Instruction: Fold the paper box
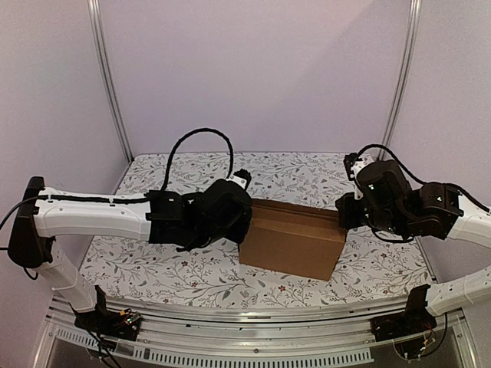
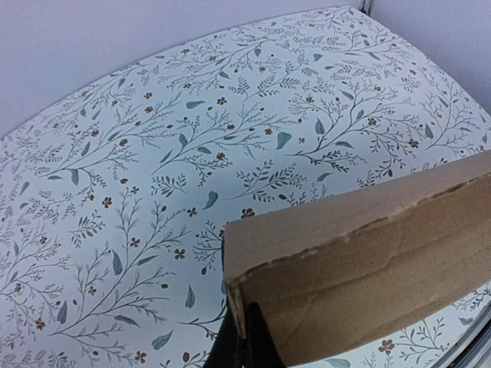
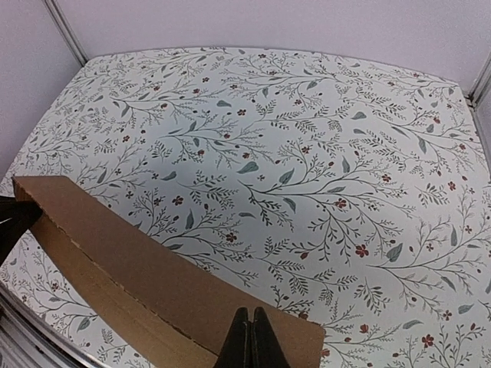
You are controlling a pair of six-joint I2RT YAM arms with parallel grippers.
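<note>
Two arms are on the paper box (image 1: pixel 294 239), one at each short end. It sits mid-table on the floral cloth (image 1: pixel 184 270), between the wrists, long side toward me. It still reads as an open brown box, with its inside showing between the long walls.

The left gripper (image 2: pixel 245 345) has its jaws together, tips right at the box's near corner edge. The right gripper (image 3: pixel 251 337) also has its jaws together, tips over the near edge of the cardboard panel. I can't tell for either one whether a thin cardboard edge is nipped between the fingers or the tips are just pressed against it.

My call on the step: late in the fold, seating or squaring the last panel from both ends.

The next move needs even pressure from both sides so the box doesn't skid. I should then check that the long seam seen from the left wrist sits flush before backing either arm off.
</note>
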